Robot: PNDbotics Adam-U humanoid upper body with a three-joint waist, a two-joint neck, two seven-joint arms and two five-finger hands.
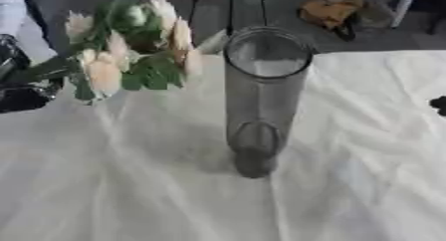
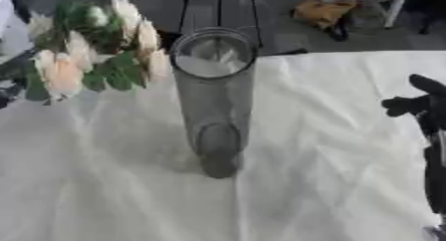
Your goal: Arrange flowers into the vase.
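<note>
Surface [image 1: 366, 185]: draped in a pale, creased cloth; it fills the lower frame and carries the vase.
Vase [image 1: 260, 100]: tall clear glass cylinder, grey-tinted, upright at centre, mouth open and with no stems in it; likely set there so either arm can reach it.
Flowers [image 1: 131, 46]: a bunch of cream and peach blooms with dark green leaves, held in the air at ten o'clock of the vase, heads near the rim but not over it; not yet in the vase.
Left hand [image 1: 22, 80]: black and glossy, at nine o'clock by the left edge, where the stems lead; its fingers are clamped on them.
Right hand [image 2: 414, 103]: dark, at three o'clock, well apart from the vase, carrying nothing; finger state unclear, apparently waiting.
</note>
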